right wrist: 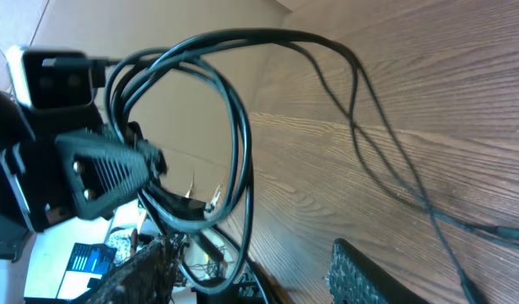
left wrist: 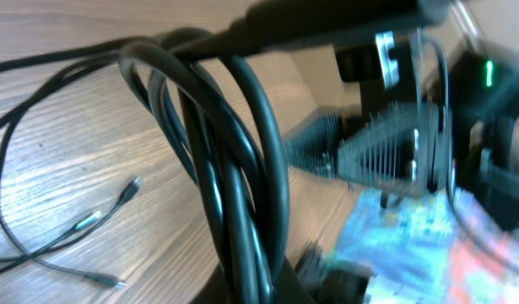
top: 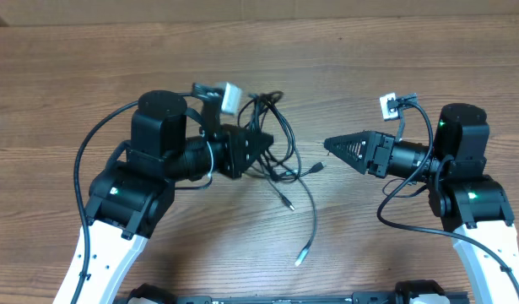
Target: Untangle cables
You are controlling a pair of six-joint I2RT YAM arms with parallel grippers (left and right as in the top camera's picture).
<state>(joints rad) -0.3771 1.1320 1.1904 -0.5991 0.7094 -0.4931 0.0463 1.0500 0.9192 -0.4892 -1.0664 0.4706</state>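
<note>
The left gripper had its fingers pressed together on the cables, and held the tangled black bundle up near the middle of the wooden table. From the bundle, loose ends ran down toward 5 o'clock, and the longest one ended in a small light plug on the wood. The right gripper stood at 3 o'clock from the bundle, near it but apart. Its fingers were spread, with nothing between them.
</note>
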